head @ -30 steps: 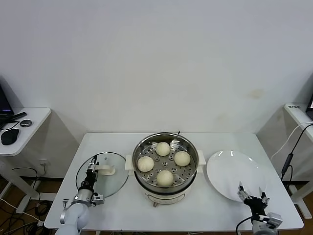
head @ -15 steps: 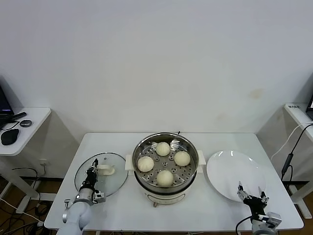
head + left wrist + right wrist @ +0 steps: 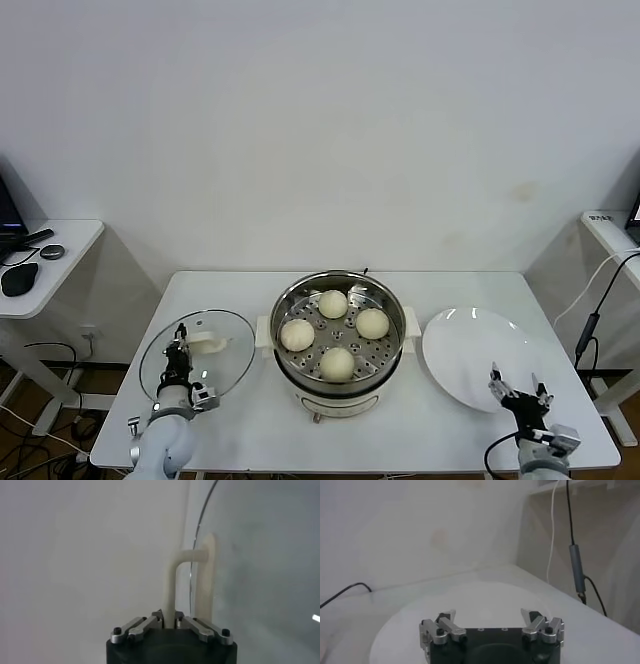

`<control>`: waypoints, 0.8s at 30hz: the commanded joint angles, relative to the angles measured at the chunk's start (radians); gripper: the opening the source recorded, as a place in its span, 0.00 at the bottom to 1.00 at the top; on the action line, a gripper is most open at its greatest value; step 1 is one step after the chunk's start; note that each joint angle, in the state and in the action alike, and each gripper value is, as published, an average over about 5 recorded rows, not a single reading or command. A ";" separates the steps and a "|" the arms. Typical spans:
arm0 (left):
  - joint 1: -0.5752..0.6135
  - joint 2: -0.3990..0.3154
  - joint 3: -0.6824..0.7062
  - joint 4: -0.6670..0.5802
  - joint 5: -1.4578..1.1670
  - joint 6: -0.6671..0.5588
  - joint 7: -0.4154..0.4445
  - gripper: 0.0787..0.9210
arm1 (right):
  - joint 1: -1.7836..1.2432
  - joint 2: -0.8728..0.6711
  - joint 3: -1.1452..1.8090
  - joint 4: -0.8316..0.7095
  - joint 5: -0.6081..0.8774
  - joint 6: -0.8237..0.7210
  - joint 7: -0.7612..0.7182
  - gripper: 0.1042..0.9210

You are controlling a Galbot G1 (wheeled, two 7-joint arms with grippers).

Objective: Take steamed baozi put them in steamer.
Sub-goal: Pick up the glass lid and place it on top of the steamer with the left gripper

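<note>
On the white desk (image 3: 250, 420) before us, our left end effector (image 3: 178, 362) sits at the near left, closed on the white handle (image 3: 176, 587) of the round glass lid (image 3: 196, 355). We see the handle's bar pinched between the fingers (image 3: 161, 618) in the left wrist view, with the lid's rim curving away beyond it. To the right of that end effector stands the steamer (image 3: 338, 335), a shiny steel pot with white side handles on a white base, at the middle of the desk. Four steamed baozi (image 3: 337, 363) lie on its perforated tray, spaced apart in a ring. Our right end effector (image 3: 521, 398) waits at the near right corner with its fingers spread wide and nothing between them, over the near edge of the flat white plate (image 3: 470, 350), which lies just right of the steamer. A plain white wall backs the desk. A second white desk (image 3: 60, 250) with a dark mouse stands far to the left, and cables hang at the far right.
</note>
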 commanded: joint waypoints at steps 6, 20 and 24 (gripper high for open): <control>0.085 -0.040 -0.039 -0.363 0.283 0.366 0.248 0.12 | 0.021 -0.008 -0.016 0.006 0.027 -0.010 -0.001 0.88; 0.101 -0.108 0.104 -0.608 0.415 0.392 0.395 0.12 | 0.024 0.010 -0.009 -0.005 0.015 -0.001 -0.005 0.88; 0.063 -0.124 0.158 -0.643 0.417 0.396 0.451 0.12 | 0.023 0.013 -0.004 -0.004 0.010 -0.003 -0.006 0.88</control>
